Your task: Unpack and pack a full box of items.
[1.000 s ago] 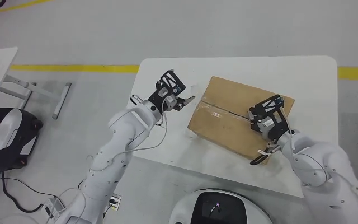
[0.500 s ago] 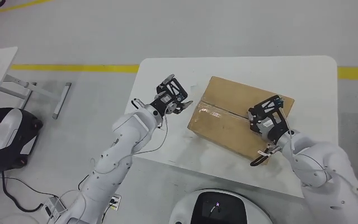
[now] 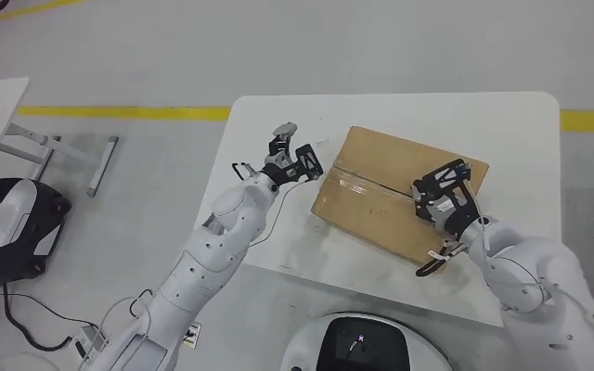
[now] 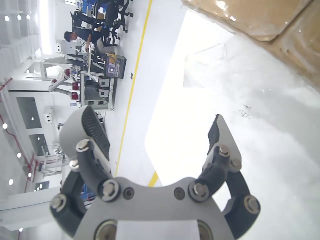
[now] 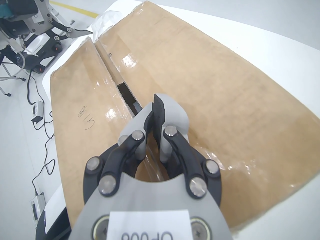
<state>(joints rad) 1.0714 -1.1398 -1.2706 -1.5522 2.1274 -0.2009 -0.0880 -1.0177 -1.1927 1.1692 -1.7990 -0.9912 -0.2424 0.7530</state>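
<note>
Wide-spread left gripper [image 4: 152,117] above the white table [image 3: 520,121], just beside the cardboard box [image 3: 390,190] at its 9 o'clock end, box closed and flat, long axis and taped seam running roughly 10 to 4 o'clock, right gripper [image 5: 156,116] pinched together on the seam's 4 o'clock end.

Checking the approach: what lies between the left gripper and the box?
Left wrist view: white table with crumpled clear plastic beside the box.
</note>
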